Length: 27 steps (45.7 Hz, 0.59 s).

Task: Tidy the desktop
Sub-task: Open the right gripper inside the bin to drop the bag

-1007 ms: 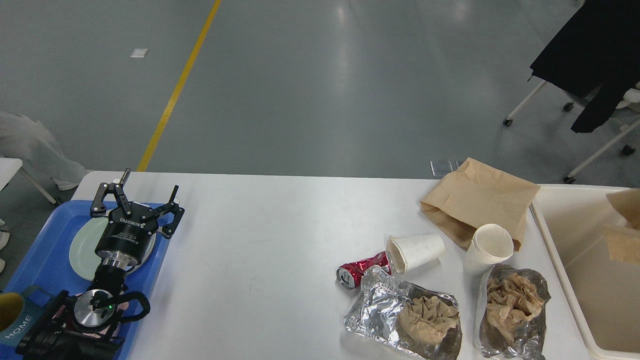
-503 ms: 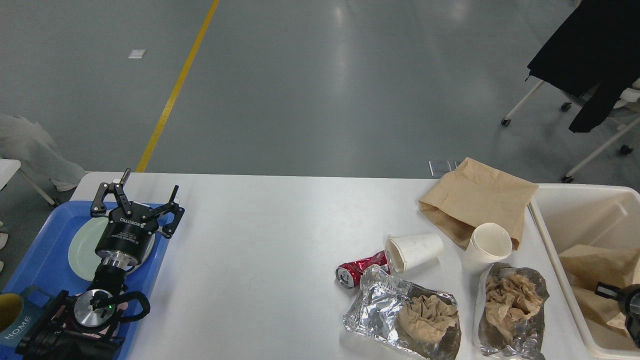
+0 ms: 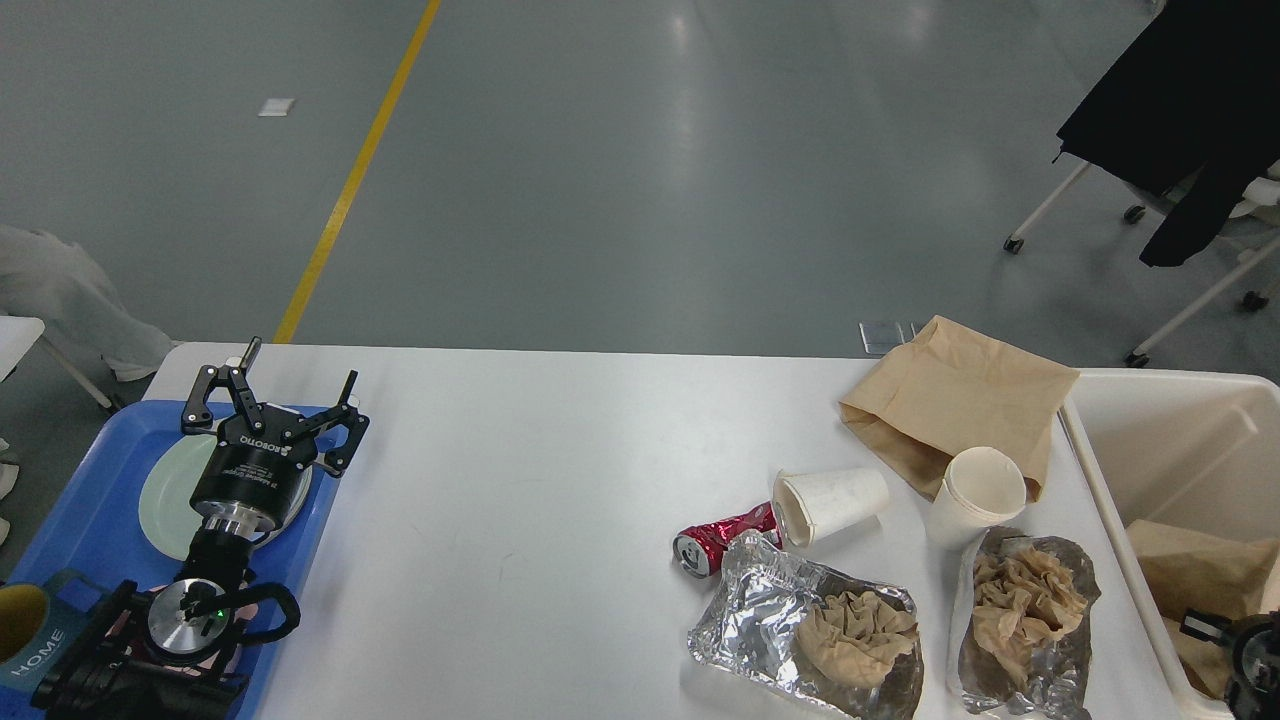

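Observation:
The white desktop (image 3: 540,470) carries litter on its right half: a brown paper bag (image 3: 950,400), a paper cup on its side (image 3: 830,503), an upright paper cup (image 3: 980,495), a crushed red can (image 3: 715,540) and two foil sheets (image 3: 790,610) (image 3: 1040,655) holding crumpled brown napkins. My left gripper (image 3: 298,362) is open and empty, above a pale green plate (image 3: 165,490) on the blue tray (image 3: 90,500). Only a dark part of my right gripper (image 3: 1240,655) shows, low in the cream bin (image 3: 1150,440); its fingers cannot be told apart.
A brown paper bag (image 3: 1200,575) lies in the bin next to my right gripper. A teal mug marked HOME (image 3: 30,630) stands at the tray's near end. A wheeled chair with dark clothing (image 3: 1180,90) stands on the floor beyond the table's right end.
The brown bag in the bin has gone from the bin's far right down to its near part. My right gripper came into view and sank toward the lower right corner. Left arm unmoved.

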Each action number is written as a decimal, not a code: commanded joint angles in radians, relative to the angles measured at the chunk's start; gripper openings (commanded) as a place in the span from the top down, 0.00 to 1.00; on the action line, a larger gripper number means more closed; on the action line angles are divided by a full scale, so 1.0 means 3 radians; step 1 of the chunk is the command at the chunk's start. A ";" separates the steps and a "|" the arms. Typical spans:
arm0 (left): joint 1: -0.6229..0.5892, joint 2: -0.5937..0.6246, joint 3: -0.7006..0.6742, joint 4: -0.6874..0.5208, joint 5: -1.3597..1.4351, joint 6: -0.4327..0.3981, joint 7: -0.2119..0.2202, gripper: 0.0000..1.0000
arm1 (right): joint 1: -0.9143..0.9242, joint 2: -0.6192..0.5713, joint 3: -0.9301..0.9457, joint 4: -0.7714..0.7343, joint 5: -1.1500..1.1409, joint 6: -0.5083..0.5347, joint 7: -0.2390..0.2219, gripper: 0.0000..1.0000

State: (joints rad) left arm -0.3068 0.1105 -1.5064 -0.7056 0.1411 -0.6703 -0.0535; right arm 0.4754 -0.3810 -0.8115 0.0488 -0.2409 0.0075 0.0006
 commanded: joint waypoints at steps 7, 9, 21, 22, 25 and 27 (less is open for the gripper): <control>0.0000 0.0000 0.0000 0.0000 0.0000 0.0000 -0.0001 0.03 | -0.0040 -0.0008 0.0108 0.0011 0.0000 -0.0173 0.0013 0.24; 0.0000 0.0000 0.0000 0.0000 0.0000 0.0000 -0.0001 0.03 | -0.0046 -0.0018 0.0108 0.0031 0.0000 -0.0209 0.0023 0.12; 0.0000 0.0005 0.0000 0.0000 0.0000 0.0000 -0.0001 0.03 | -0.0030 -0.0054 0.0113 0.0052 0.0000 -0.0235 0.0023 0.00; 0.0000 0.0000 0.0000 0.0000 0.0000 0.0000 -0.0001 0.03 | -0.0035 -0.0054 0.0113 0.0057 0.0000 -0.0235 0.0024 0.00; 0.0000 0.0000 0.0000 0.0000 0.0000 0.0000 -0.0001 0.03 | -0.0030 -0.0059 0.0113 0.0062 0.0000 -0.0230 0.0024 0.00; 0.0000 0.0000 0.0000 0.0000 0.0000 0.0000 -0.0001 0.03 | -0.0025 -0.0059 0.0113 0.0072 0.0000 -0.0224 0.0024 0.00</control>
State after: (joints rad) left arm -0.3068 0.1113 -1.5064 -0.7056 0.1411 -0.6703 -0.0535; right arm 0.4650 -0.3968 -0.7780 0.0651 -0.2408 -0.0629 0.0076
